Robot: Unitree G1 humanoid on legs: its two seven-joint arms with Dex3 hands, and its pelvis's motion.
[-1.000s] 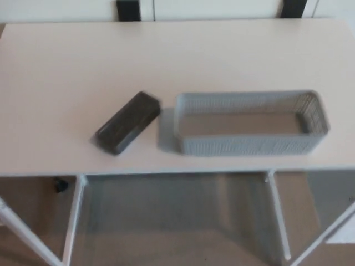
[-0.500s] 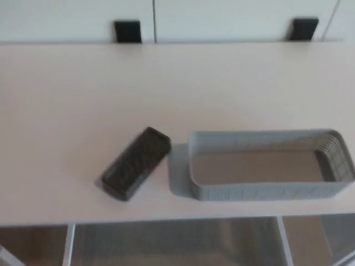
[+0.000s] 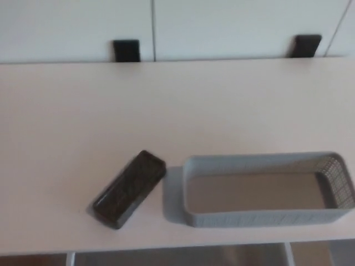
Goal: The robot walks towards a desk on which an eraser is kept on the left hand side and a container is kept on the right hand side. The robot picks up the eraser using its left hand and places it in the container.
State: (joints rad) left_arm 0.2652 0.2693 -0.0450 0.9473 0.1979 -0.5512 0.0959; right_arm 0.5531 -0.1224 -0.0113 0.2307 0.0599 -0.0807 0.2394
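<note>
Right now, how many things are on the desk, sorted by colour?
Black: 1, the eraser
Grey: 1, the container
Total: 2 on the desk

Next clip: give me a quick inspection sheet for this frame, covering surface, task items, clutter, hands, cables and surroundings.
Surface: pale desk, bare apart from the two task items.
Task items: dark eraser lies flat and diagonal near the front edge, left of the grey mesh container, apart from it by a small gap; container looks empty.
Clutter: nothing seen.
Hands: neither robot hand in view.
Cables: nothing seen.
Surroundings: white panels behind the desk, with two black blocks at the far edge.
</note>
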